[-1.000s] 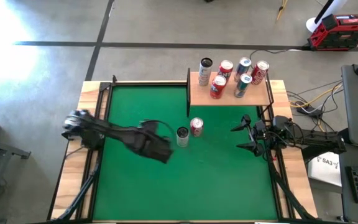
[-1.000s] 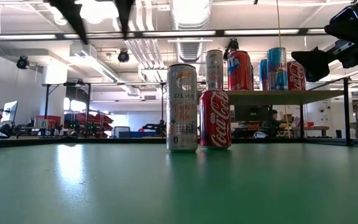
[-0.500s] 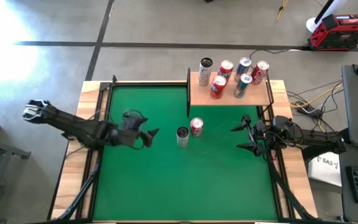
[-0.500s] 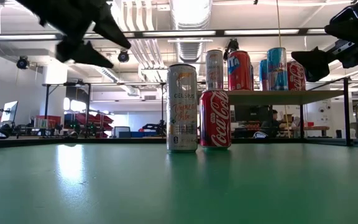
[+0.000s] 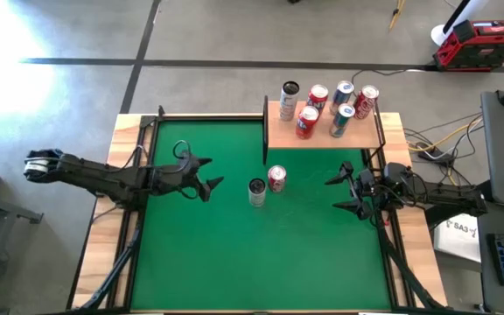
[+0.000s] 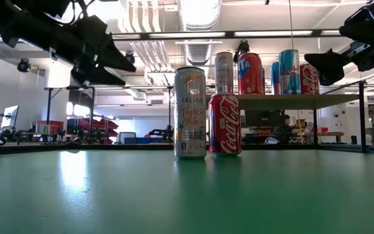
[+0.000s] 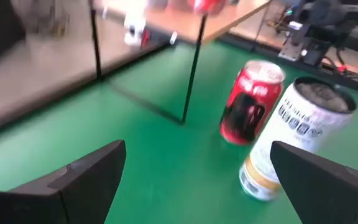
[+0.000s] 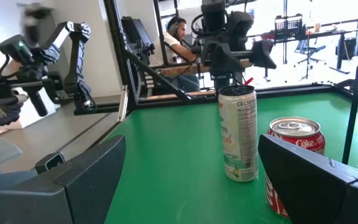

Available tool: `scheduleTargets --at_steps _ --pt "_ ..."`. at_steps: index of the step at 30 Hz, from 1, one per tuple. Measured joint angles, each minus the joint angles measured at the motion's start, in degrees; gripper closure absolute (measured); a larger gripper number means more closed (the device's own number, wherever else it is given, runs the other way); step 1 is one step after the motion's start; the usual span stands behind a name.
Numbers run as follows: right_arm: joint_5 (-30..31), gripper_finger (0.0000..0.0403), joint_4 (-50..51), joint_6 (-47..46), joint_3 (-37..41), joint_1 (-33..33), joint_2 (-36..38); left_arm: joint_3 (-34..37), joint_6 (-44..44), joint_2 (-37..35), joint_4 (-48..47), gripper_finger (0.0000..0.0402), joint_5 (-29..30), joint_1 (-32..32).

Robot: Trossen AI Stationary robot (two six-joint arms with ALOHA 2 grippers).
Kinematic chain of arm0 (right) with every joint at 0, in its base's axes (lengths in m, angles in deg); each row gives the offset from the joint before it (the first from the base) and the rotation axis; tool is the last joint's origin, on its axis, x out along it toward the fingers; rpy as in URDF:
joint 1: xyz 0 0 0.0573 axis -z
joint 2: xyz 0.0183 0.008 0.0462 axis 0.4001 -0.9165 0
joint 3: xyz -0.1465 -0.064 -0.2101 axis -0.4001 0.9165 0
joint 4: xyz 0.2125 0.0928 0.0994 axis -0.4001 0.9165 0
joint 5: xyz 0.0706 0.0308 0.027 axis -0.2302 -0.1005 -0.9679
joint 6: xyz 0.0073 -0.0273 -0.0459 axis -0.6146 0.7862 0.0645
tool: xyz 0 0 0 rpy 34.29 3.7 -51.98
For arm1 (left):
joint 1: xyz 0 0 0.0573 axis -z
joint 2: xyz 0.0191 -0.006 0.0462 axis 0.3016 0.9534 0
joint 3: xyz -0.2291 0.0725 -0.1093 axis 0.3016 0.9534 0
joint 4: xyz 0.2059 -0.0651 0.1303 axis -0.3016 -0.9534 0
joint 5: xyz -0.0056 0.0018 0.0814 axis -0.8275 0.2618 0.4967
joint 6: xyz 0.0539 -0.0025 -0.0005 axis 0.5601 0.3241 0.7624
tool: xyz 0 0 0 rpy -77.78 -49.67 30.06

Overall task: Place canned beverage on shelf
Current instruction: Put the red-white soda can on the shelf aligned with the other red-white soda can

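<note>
Standing side by side near the middle of the big green mat [image 5: 234,262] are two cans, a tall white drink can [image 5: 256,192] and a short red cola can [image 5: 276,178]. They are just beside each other, and both stand upright. From the low camera the tall white can [image 6: 190,112] is on the left and the red cola can [image 6: 225,123] on the right.

At the far edge of the mat is the small light-wood shelf with thin black side rails [image 5: 280,133]. Six more cans stand on it in a bunch, red ones, blue ones and one silver one.

The left gripper [image 5: 206,172] hangs above the mat, near the two cans but not touching them. Its two dark fingers are spread wide apart and hold nothing. Its own camera looks right at the red can [image 7: 252,101] and the white can [image 7: 297,137].

The right gripper [image 5: 340,192] waits over the right side of the mat, well apart from the cans. Its fingers are spread wide too, with nothing between them
</note>
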Motion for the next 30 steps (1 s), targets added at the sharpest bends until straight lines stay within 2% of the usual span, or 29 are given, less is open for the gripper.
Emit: scheduleTargets --at_steps 5,9,13,23,27,30 --pt "0.0 0.0044 0.0 0.0 -0.01 0.0 0.0 0.52 12.27 -1.24 6.38 0.0017 -0.83 0.03" --pt "0.0 0.0044 0.0 0.0 -0.01 0.01 0.0 1.73 13.46 -7.33 6.5 0.0017 -0.54 0.03" --pt "-0.01 0.0044 0.0 0.0 0.0 0.0 0.0 5.86 15.83 -14.65 5.87 0.0017 -0.33 -0.05" --pt "-0.02 0.0044 0.0 0.02 0.0 0.01 0.0 18.85 11.35 -32.84 8.66 0.0017 -0.34 -1.4" --pt "0.0 0.0044 0.0 0.01 -0.01 0.01 0.0 21.87 10.27 -37.64 8.76 0.0017 -0.34 -1.39" --pt "0.0 0.0044 0.0 0.01 0.0 0.0 0.0 22.73 12.67 -40.98 6.38 0.0017 -0.36 -1.43"
